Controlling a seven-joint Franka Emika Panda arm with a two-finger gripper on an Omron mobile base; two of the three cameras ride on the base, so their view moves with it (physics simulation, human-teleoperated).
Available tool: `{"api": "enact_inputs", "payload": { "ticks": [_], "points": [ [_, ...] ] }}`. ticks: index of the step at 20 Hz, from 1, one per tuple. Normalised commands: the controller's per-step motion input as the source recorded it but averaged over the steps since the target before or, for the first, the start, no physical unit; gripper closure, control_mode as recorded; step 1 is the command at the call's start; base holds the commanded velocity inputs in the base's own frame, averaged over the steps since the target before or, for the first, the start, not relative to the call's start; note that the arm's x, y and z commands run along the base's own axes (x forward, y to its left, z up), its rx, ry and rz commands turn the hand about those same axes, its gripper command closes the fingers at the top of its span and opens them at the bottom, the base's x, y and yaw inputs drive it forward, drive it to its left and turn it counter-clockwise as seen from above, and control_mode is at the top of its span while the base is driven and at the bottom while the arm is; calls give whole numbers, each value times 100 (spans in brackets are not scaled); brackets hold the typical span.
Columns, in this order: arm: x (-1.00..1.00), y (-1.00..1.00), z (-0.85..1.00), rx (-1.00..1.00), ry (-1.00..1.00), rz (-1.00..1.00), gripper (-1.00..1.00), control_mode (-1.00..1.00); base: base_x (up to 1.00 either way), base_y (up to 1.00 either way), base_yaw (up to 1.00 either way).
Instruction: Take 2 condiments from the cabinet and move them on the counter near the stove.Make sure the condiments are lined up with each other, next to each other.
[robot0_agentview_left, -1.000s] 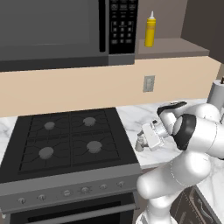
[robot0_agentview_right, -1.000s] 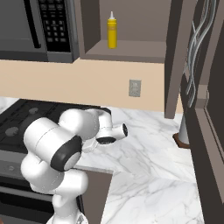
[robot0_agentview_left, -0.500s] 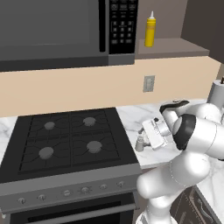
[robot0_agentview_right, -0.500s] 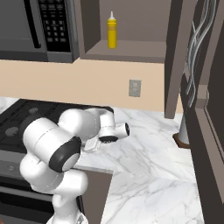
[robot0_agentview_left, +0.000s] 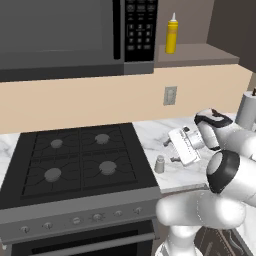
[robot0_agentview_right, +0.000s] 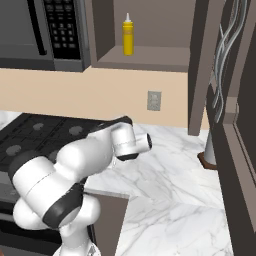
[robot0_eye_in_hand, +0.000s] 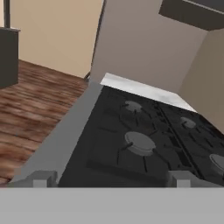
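Shaker (robot0_agentview_left: 160, 164) stands upright on the table (robot0_agentview_left: 192, 170), just beside the stove's (robot0_agentview_left: 80, 160) right edge and close to the table's front edge. Rounded cap up, long axis vertical. This one looks placed.

Tool (robot0_agentview_left: 171, 151) hangs just beside the shaker, on its right and a little above, fingers (robot0_agentview_left: 167, 142) spread wide with nothing between them. It is turned on its side: the hand view looks flat across the stove burners, so the tool points left, along the table toward the stove, not down.

Yellow squeeze bottle (robot0_agentview_left: 171, 34) is on the cabinet (robot0_agentview_right: 150, 59) shelf, near the shelf's left end, just right of the microwave (robot0_agentview_left: 75, 37). Upright, white nozzle pointing straight up, long axis vertical.

Key relation: the bottle lies well above the tool and farther back toward the wall, only slightly off to one side. Judgement: the next move calls for a big lift and a reach in over the shelf's front edge, tool kept level so the fingers straddle the slim body from the sides.

Likely risk: tipping the bottle, being tall and narrow.

Landing spot, as I judge it: table beside the shaker, in line with it.
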Motion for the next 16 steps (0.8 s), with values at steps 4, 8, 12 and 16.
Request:
{"api": "enact_inputs", "payload": {
  "ticks": [4,8,12,16],
  "points": [
    [-56,0,57,0,12,-4,-100,-100,0,0,0],
    [-45,18,45,0,14,-19,-100,-100,0,0,0],
    [-38,15,47,0,19,-38,-100,-100,0,0,0],
    [-38,6,27,0,25,-48,-100,-100,0,0,0]
  ]
}}
